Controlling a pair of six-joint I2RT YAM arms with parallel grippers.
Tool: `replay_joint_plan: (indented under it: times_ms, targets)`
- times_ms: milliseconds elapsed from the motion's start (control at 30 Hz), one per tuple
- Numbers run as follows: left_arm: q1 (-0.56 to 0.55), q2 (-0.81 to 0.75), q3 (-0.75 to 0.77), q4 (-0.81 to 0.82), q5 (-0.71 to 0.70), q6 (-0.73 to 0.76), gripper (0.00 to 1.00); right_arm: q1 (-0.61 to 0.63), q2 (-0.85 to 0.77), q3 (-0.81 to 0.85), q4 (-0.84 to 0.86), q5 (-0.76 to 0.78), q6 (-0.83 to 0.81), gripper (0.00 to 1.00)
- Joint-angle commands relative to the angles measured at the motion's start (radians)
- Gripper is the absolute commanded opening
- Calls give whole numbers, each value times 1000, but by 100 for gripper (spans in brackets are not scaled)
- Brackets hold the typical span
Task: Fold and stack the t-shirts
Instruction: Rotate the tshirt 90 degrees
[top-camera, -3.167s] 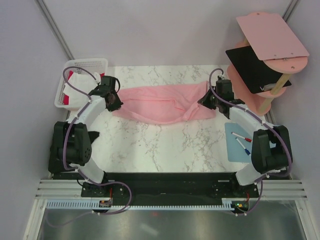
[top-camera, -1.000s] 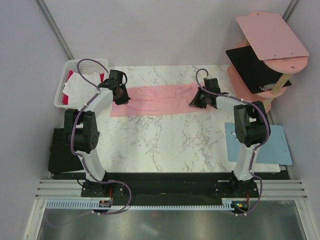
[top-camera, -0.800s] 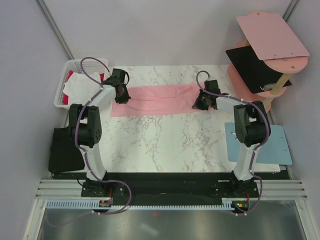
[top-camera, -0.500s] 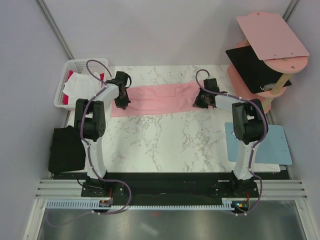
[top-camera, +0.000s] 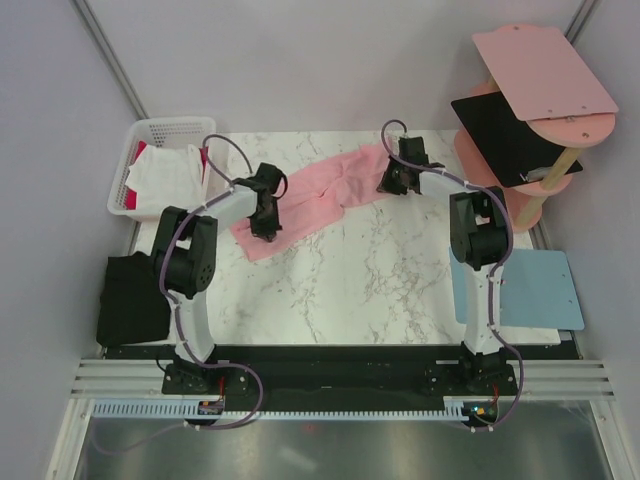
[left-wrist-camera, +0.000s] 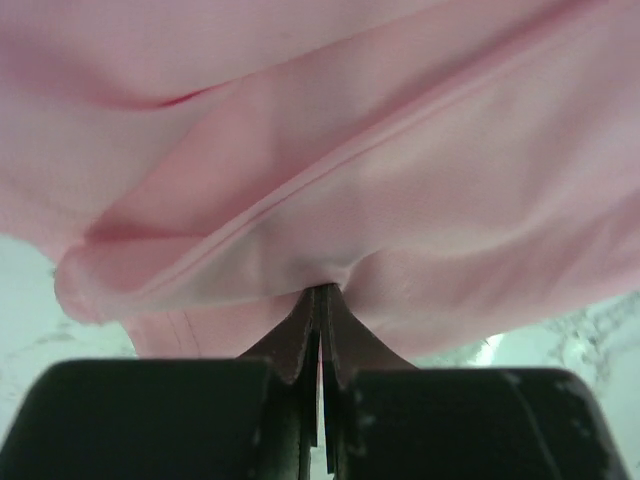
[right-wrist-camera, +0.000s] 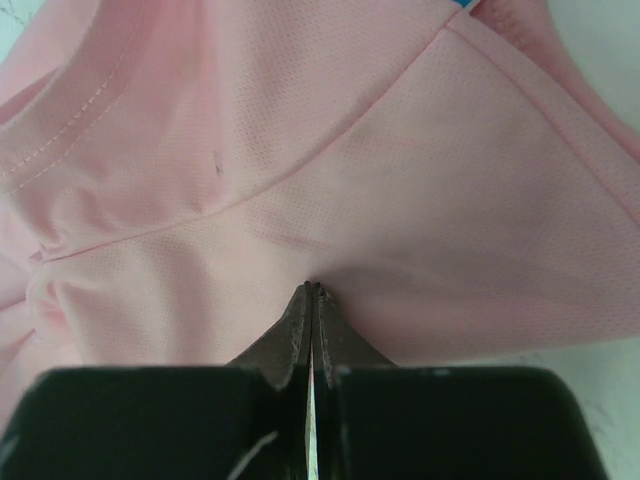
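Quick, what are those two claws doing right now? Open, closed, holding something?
Left gripper: closed, pinching the pink t-shirt.
Right gripper: closed, pinching the same t-shirt at its other end.

We counted two arms, one left arm and one right arm, and two grippers, one left gripper and one right gripper. We made out four shirts: one pink shirt, one white shirt, one red shirt, of which only a sliver showed, and one black shirt. There was one basket, one mat and one shelf. On it we counted three pink boards and one black slab; we could not tell whether the slab was cloth.
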Motion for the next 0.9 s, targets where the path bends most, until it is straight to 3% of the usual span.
replay_joint_plan:
  times_ms: [0,267,433,533,667,867]
  targets:
    - [-153,-43,-92,-48,140,-32,2,11,104,155,-36,-83,-55,0]
    - [-369,-127,-156,-51,269,-100,2,40,277,524,-85,-60,-143,0]
    - [-420,-231,-170,-49,288,-109,2,40,319,628,-67,-30,-189,0]
    - [-422,-326,-170,-51,193,-111,2,40,214,515,7,-54,-207,0]
    - [-400,-420,-181,-52,41,-103,2,40,-76,150,193,-91,-157,0]
    - [-253,-418,-265,-2,92,-95,2,117,-316,-162,135,-165,-95,0]
